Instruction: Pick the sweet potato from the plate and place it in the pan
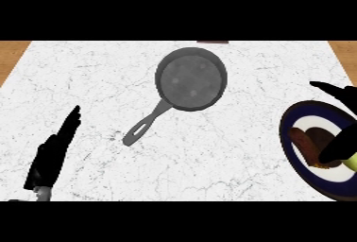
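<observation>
The reddish-brown sweet potato (304, 142) lies on a white plate with a dark blue rim (286, 126) at the right edge of the head view. My right hand (342, 144) hangs over the plate. One dark part of it touches the potato's right end, and straight fingers (333, 89) reach out above the plate's far rim. Nothing is curled round the potato. The grey pan (190, 79) sits empty at the counter's far middle, its handle (145, 125) pointing to the lower left. My left hand (54, 151) rests open at the lower left, fingers straight.
The white marble counter (223, 156) spreads between the pan and the plate. Wooden strips show at the far left (10, 56) and far right corners. A small dark object (213, 42) peeks in at the far edge behind the pan.
</observation>
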Robot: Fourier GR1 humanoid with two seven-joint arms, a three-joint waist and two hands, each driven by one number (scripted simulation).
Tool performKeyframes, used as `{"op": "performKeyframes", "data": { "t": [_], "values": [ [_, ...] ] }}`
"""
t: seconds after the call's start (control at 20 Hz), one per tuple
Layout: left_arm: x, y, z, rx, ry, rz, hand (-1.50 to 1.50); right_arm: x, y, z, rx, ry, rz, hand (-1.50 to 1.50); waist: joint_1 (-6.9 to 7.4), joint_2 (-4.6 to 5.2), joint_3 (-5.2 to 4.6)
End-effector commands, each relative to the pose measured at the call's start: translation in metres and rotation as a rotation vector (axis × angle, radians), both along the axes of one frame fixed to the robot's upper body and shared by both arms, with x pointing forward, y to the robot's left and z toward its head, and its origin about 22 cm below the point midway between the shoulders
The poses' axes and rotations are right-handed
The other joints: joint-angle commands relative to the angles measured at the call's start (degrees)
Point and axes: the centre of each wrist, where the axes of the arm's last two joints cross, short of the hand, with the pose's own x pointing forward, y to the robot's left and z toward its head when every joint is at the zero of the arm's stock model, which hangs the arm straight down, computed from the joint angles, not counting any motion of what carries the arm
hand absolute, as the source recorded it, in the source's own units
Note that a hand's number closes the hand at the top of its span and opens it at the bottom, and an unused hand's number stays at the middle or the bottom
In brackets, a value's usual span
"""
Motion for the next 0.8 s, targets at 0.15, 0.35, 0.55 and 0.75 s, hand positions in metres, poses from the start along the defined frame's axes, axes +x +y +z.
{"op": "performKeyframes", "data": {
  "t": [0.15, 0.35, 0.55, 0.75],
  "values": [
    [-0.012, -0.005, -0.018, -0.002, 0.009, 0.007, 0.0, 0.013, 0.025, -0.019, -0.166, 0.183, 0.028, -1.5, -0.04, -0.04, -0.01],
    [-0.013, 0.0, -0.015, 0.006, 0.011, 0.011, 0.0, 0.006, 0.047, -0.024, -0.206, 0.228, 0.035, -1.5, -0.41, -0.17, -0.01],
    [-0.008, 0.008, -0.009, -0.001, -0.004, 0.01, 0.0, 0.025, 0.036, -0.028, -0.195, 0.243, 0.018, -1.5, -0.26, -0.06, 0.01],
    [-0.006, 0.007, -0.006, -0.003, -0.016, 0.009, 0.0, 0.021, 0.051, -0.037, -0.215, 0.283, 0.027, -1.5, -0.52, -0.13, -0.01]
  ]
}}
